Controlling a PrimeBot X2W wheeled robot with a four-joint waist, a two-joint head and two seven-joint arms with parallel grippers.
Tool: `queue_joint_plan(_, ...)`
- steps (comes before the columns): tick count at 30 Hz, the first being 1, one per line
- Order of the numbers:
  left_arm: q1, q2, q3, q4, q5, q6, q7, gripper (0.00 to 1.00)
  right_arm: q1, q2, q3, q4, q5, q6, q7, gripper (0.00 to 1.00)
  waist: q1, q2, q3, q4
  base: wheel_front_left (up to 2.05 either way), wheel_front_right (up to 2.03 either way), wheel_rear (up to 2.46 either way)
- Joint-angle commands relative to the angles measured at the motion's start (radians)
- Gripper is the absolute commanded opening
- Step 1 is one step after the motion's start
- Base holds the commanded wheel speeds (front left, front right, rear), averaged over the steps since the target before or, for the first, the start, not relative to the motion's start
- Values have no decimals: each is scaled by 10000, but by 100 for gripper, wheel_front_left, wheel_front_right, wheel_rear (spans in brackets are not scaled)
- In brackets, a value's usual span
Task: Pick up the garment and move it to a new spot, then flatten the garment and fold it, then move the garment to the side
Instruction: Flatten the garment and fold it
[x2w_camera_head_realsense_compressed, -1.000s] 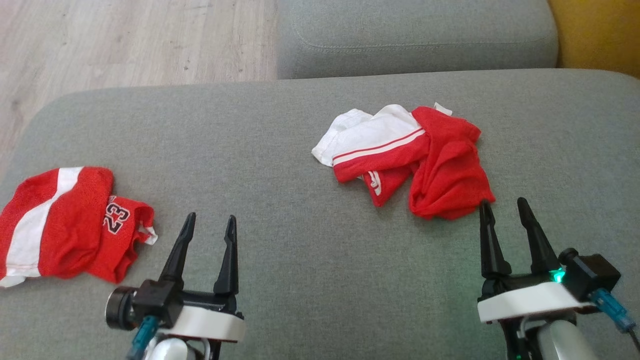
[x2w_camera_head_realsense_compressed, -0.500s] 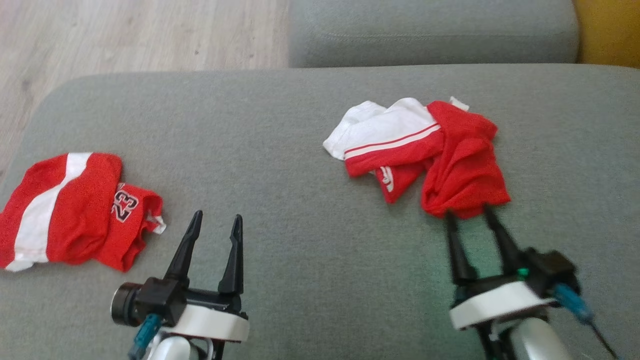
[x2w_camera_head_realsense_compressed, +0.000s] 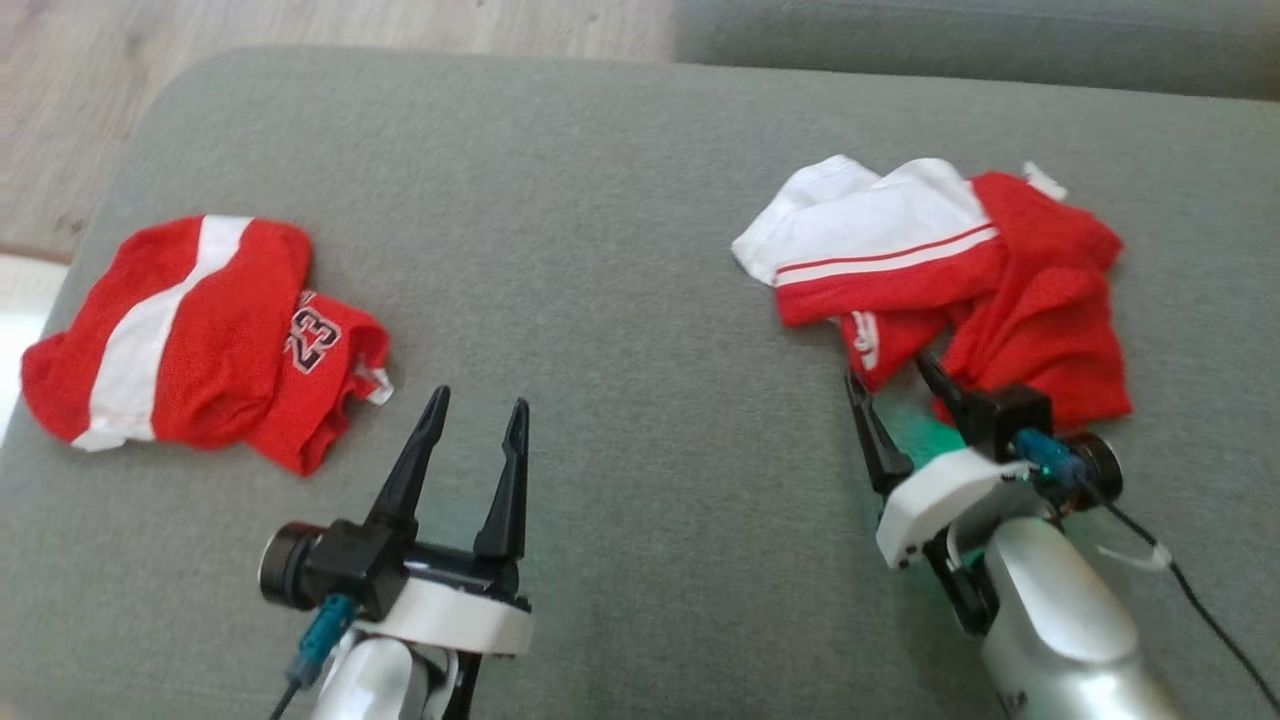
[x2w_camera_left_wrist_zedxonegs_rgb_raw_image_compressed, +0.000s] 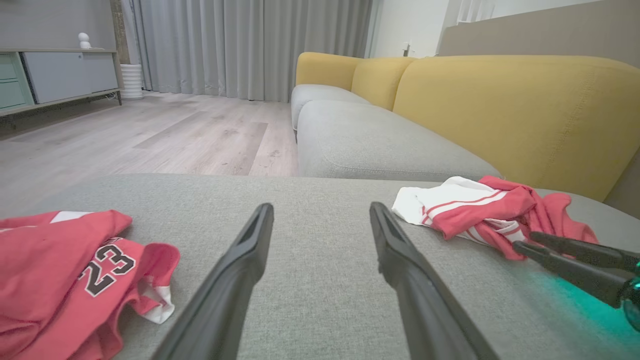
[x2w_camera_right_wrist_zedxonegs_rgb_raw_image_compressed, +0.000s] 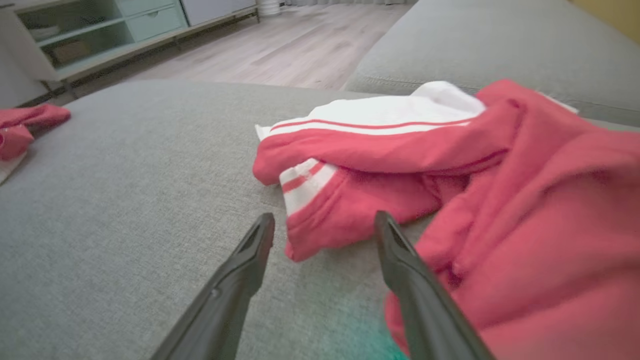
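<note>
So, a crumpled red-and-white garment (x2w_camera_head_realsense_compressed: 950, 280) is seen lying on the right part of the grey sofa cushion (x2w_camera_head_realsense_compressed: 620, 200). It's all bunched up, with the white striped bit toward the left and the red mesh heaped to the right. The right gripper (x2w_camera_head_realsense_compressed: 886, 368) is held wide open, low at the garment's near edge. In the right wrist view a striped red corner is seen between the two fingers, not yet pinched. A green glow is thrown on the cushion just under it. The left gripper (x2w_camera_head_realsense_compressed: 480, 398) is spread open too, with nothing in it, held over bare cushion. A second red top (x2w_camera_head_realsense_compressed: 200, 330) with "23" printed on it can be found well apart, at the cushion's left end.
</note>
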Motion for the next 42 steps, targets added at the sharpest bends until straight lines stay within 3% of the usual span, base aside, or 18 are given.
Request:
queue_joint_plan(1,-471,2,226,-262,-108,57,-80,100,-458,1,219,6,-24,77,-41,100,-2,0,142,175,0,0,0)
queue_joint_plan(3,-505,2,165,-233,-137,87,-80,100,-759,1,266,401,212,77,-111,100,-2,0,192,246,0,0,0)
queue_joint_plan(5,-537,2,118,-211,-144,101,-80,100,-1031,1,335,752,265,77,-177,0,-2,0,230,289,0,0,0)
queue_joint_plan(11,-599,2,54,-132,-163,146,-80,100,-1450,2,1516,696,1259,77,-555,0,-2,0,234,343,0,0,0)
queue_joint_plan(26,-395,1,46,59,-107,175,-80,100,-768,2,5298,-989,3284,77,-493,0,-2,0,-289,3,0,0,0)
queue_joint_plan(27,-371,1,69,61,-104,184,-80,100,-725,2,5422,-997,3345,77,-409,31,-2,0,-322,-42,0,0,0)
queue_joint_plan(28,-349,1,94,63,-103,187,-80,100,-698,2,5515,-938,3323,77,-302,100,-2,0,-360,-92,0,0,0)
queue_joint_plan(34,-195,1,324,-46,-14,178,-80,100,-612,3,5166,-618,2721,77,-271,100,-2,0,-627,-501,0,0,0)
queue_joint_plan(42,41,1,865,-565,33,80,-80,100,316,-3,2661,-1156,1614,77,-515,100,-2,0,-1043,-1234,0,0,0)
